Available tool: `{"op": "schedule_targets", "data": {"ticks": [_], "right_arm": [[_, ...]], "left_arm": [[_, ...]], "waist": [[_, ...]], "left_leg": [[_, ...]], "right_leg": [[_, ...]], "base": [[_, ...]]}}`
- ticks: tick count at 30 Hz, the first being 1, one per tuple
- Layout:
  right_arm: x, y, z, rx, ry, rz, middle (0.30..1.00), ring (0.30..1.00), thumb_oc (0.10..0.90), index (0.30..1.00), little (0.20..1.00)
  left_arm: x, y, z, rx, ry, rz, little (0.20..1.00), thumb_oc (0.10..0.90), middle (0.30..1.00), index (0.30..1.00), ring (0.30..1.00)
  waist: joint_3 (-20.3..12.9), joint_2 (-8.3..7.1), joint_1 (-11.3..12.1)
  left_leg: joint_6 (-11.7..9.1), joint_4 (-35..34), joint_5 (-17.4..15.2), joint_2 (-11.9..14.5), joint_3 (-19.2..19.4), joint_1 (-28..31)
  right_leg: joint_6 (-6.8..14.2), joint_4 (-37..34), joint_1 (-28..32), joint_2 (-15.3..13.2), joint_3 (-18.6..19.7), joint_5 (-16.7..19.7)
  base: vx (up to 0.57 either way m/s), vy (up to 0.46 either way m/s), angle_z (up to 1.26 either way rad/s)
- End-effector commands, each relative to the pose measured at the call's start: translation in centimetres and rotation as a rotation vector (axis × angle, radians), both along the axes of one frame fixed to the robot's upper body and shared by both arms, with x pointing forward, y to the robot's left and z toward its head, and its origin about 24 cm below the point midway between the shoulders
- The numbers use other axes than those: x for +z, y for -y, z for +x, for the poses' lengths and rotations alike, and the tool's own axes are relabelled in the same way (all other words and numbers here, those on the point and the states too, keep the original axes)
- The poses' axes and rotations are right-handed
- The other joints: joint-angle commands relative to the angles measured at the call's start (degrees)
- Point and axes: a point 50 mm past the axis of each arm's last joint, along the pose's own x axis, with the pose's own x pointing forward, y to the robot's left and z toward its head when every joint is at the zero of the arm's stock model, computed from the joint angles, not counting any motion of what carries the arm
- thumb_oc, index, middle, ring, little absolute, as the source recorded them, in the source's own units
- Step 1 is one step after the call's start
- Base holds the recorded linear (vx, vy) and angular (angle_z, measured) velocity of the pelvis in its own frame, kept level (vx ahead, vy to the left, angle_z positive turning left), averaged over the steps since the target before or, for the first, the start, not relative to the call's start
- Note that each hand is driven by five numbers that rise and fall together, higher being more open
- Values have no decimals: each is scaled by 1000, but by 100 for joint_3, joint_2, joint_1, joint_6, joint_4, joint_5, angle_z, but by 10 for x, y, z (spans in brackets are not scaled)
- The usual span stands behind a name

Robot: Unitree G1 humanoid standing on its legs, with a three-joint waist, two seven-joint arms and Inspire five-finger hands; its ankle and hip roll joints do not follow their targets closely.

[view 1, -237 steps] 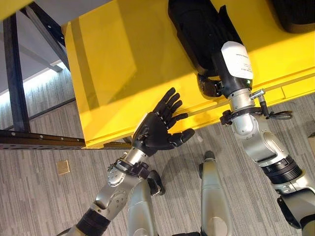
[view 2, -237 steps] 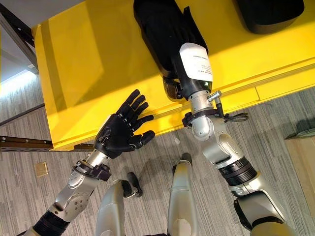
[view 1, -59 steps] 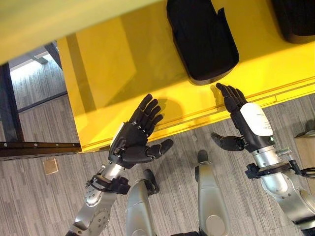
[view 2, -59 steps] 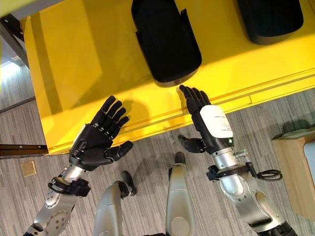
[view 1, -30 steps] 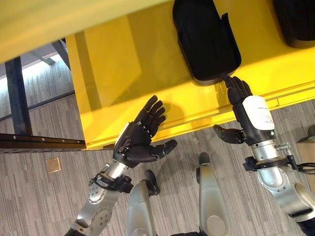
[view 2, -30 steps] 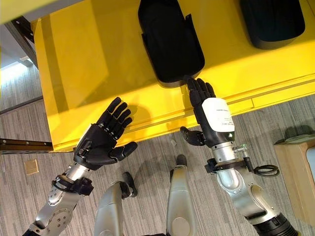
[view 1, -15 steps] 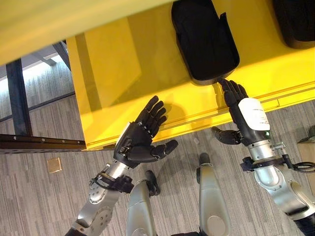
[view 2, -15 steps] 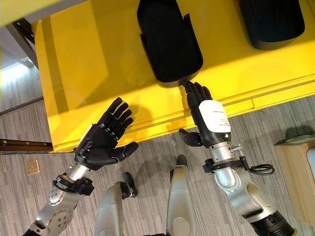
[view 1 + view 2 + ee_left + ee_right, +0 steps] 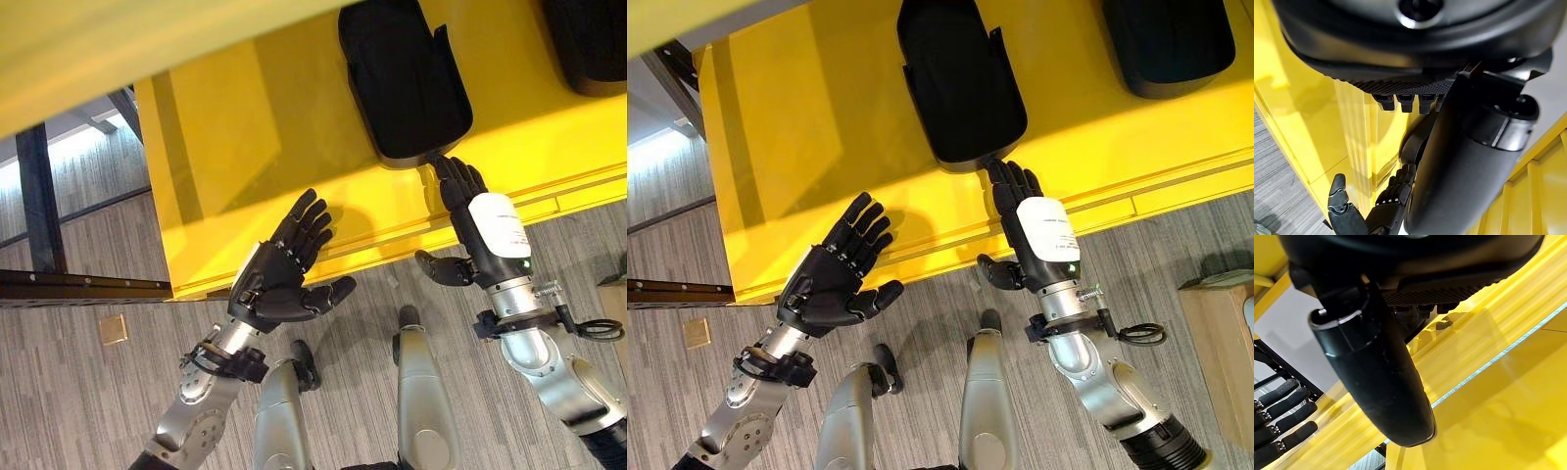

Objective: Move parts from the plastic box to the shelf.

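Pulled slightly back, the right hand (image 9: 1031,230) kept spread fingertips touching the black part (image 9: 958,78) on the yellow shelf (image 9: 803,127); left hand (image 9: 835,279) hovered spread nearby.

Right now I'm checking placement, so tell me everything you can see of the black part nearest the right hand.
The black part is a matte, dark, elongated shell with a rounded near end and a small notch on one side edge. It looks like moulded plastic. It lies flat on the yellow shelf, rounded end close to the front edge. The right hand, open with straight fingers, reaches to that end; actual contact is unclear.
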Motion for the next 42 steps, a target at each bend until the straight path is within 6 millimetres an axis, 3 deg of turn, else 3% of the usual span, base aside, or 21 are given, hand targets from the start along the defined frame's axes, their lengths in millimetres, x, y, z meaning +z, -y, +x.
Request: {"op": "schedule_targets", "data": {"ticks": [1,42], "right_arm": [[48,-17,0,85,272,46,1000,1000,900,1000,1000],[69,-32,3,114,326,12,1000,1000,900,1000,1000]], "left_arm": [[33,5,-9,-53,181,-35,1000,900,1000,1000,1000],[33,11,-7,-54,166,-61,1000,900,1000,1000,1000]], "waist": [[-153,-43,-94],[-148,73,-109]], "left_leg": [[620,-442,-72,-668,158,297],[594,-481,-67,-690,227,407]], "right_leg": [[-741,422,426,759,-88,-892],[-765,461,443,761,-13,-931]], "base": [[31,5,0],[3,2,0]]}}
